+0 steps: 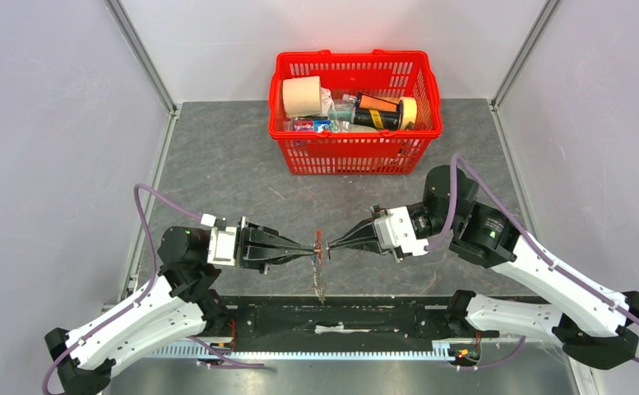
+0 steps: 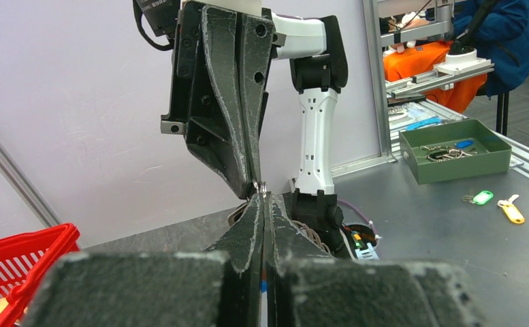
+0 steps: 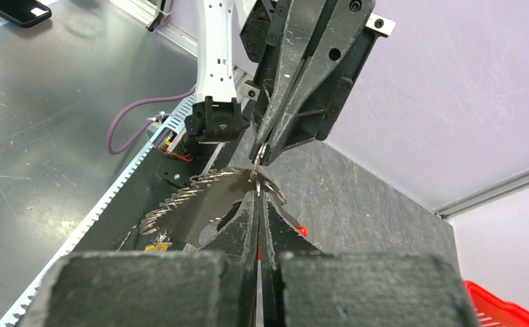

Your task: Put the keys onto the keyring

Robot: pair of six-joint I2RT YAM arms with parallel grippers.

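The dark grey stone-patterned table (image 1: pixel 217 156) filled the floor of the white-walled cell, and the 2 white-and-black robot arms reached inward over its near edge, the left arm (image 1: pixel 135 321) and the right arm (image 1: pixel 546 271) pointing at each other. At the far side stood a red plastic mesh basket (image 1: pixel 357 56) holding a pale roll, a black cylinder with an orange label and a yellow ring of tape. The left gripper (image 1: pixel 309 249) and the right gripper (image 1: pixel 332 245) met tip to tip above the table's near-centre, each with its 2 black fingers clenched flat together. Pinched between those tips hung the keyring (image 1: pixel 319 240), a small bundle of red strap and silvery coiled cord (image 3: pixel 180 197), the coil drooping below the left gripper. Both grippers nipped its small metal ring (image 3: pixel 261 154); I could not pick out any keys.
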